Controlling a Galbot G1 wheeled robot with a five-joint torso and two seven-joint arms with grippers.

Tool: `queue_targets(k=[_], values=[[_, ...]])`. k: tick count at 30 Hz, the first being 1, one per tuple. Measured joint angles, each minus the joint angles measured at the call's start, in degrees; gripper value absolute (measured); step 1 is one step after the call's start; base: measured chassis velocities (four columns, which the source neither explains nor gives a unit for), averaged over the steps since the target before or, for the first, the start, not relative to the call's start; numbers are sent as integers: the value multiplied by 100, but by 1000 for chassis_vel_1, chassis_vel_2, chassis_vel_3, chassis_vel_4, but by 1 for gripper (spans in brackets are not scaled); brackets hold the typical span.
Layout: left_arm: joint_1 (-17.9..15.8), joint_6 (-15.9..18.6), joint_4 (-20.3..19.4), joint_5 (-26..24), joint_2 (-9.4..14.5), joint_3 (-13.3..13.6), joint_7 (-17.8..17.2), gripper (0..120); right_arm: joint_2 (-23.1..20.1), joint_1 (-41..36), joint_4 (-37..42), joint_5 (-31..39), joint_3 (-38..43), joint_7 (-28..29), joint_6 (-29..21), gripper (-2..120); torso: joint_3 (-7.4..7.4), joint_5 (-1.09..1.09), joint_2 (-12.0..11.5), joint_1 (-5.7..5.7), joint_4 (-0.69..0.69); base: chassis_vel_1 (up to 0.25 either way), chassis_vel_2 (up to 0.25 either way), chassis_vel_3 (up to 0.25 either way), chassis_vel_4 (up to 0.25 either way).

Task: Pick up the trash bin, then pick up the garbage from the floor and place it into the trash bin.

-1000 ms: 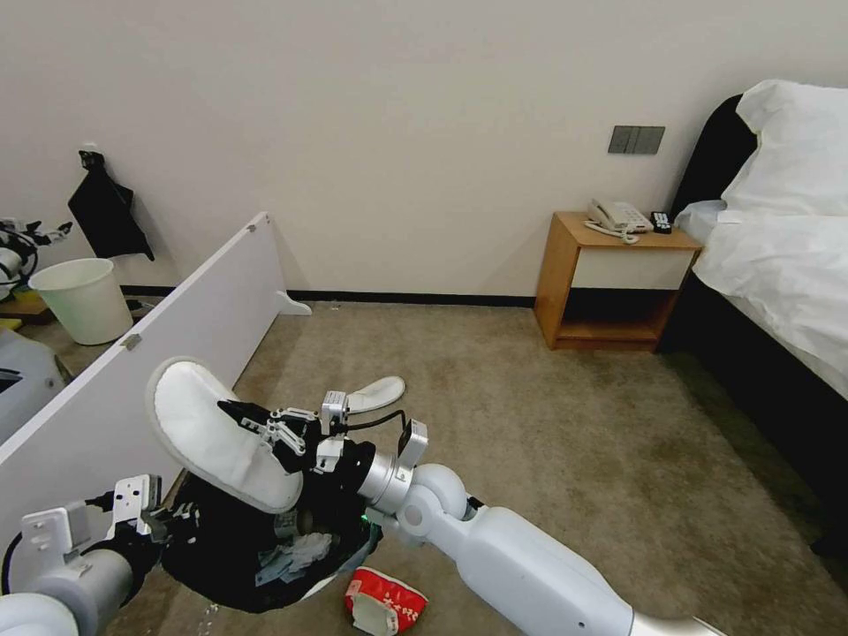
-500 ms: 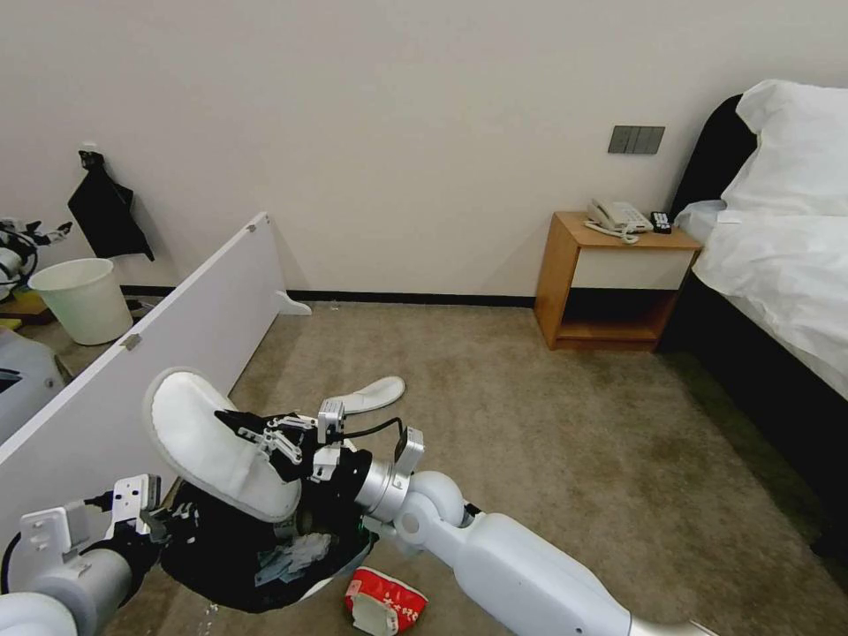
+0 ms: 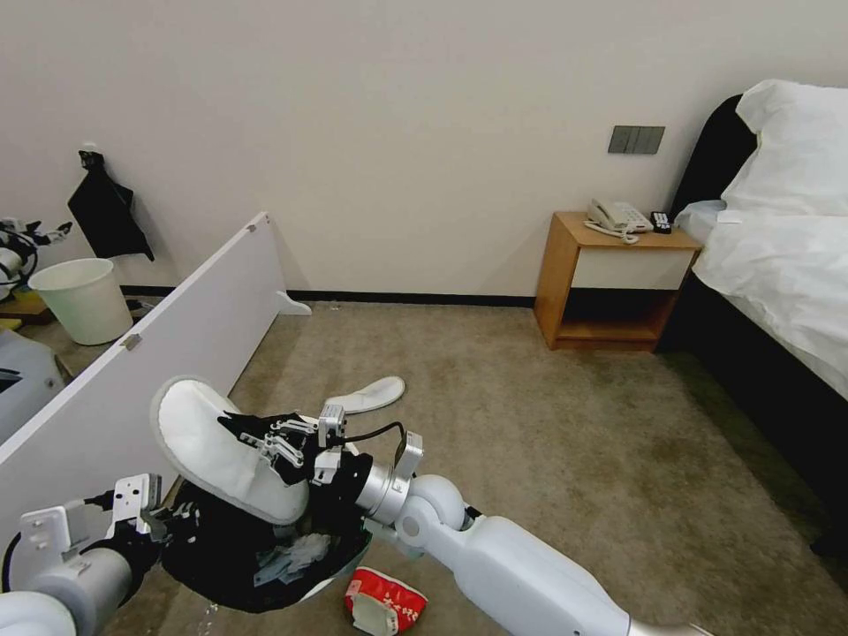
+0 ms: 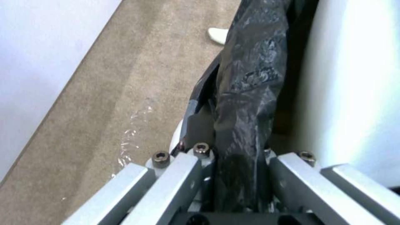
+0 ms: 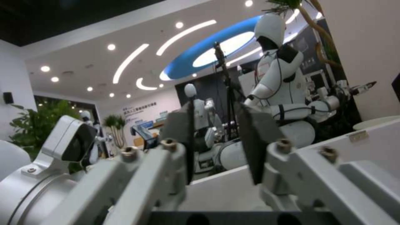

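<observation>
The trash bin, lined with a black bag, hangs at the lower left, and my left gripper is shut on its bagged rim. A flat white slipper stands tilted over the bin's mouth, its lower end at the rim. My right gripper lies against that slipper. In the right wrist view its pads stand apart with the room showing between them. Crumpled tissue lies inside the bin. A second slipper and a red-white wrapper are on the carpet.
A white partition board runs along my left, with a plain white bucket behind it. A wooden nightstand and a bed stand at the right. Open carpet lies ahead.
My right gripper and the slipper have sunk a little toward the bin's mouth. The left gripper and the bin have stayed put.
</observation>
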Motion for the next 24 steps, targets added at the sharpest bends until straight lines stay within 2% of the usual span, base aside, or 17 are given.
queue_targets(k=[1, 2, 7, 8, 10, 11, 13, 14, 16, 19, 20, 24], values=[[0, 0, 0, -3, 0, 0, 0, 3, 0, -2, -7, 0, 0, 1, 0, 36, 0, 0, 0, 0, 0, 0, 0, 0, 0], [0, 0, 0, -3, 0, 0, 0, 3, 0, -2, -7, 0, 0, 1, 0, 36, 0, 0, 0, 0, 0, 0, 0, 0, 0], [0, 0, 0, -7, -1, 0, 0, 3, 7, -4, -21, -3, -1, 4, 0, 56, 0, 0, 0, 0, 0, 0, 0, 0, 0], [0, 0, 0, -7, -1, 0, 0, 3, 7, -4, -21, -3, -1, 4, 0, 56, 0, 0, 0, 0, 0, 0, 0, 0, 0], [0, 0, 0, -9, -4, 0, 0, 3, 7, -8, -25, -7, -7, 5, 0, 67, 0, 0, 0, 0, 0, 0, 0, 0, 0], [0, 0, 0, -9, -4, 0, 0, 3, 7, -8, -25, -7, -7, 5, 0, 67, 0, 0, 0, 0, 0, 0, 0, 0, 0], [2, 0, -1, -14, -8, 0, -1, 3, 7, -10, -25, -7, -12, 5, 0, 79, 0, 0, 0, 0, 0, 0, 0, 0, 0], [2, 0, -1, -14, -8, 0, -1, 3, 7, -10, -25, -7, -12, 5, 0, 79, 0, 0, 0, 0, 0, 0, 0, 0, 0], [8, 0, -6, -16, -15, 0, -1, 3, 7, -12, -28, -9, -15, 4, 0, 89, 0, 0, 0, 0, 0, 0, 0, 0, 0], [10, 0, -8, -17, -20, 0, -1, 3, 7, -13, -28, -10, -15, 4, 0, 93, 0, 0, 0, 0, 0, 0, 0, 0, 0], [15, 0, -12, -17, -30, 0, -1, 3, 8, -13, -20, -14, -11, 4, 1, 99, 0, 0, 0, 0, 0, 0, 0, 0, 0], [23, 0, -13, -29, -79, -21, 10, 3, 35, 70, 167, -13, 228, 112, 3, 100, 0, 0, 0, 0, 0, 0, 0, 0, 0]])
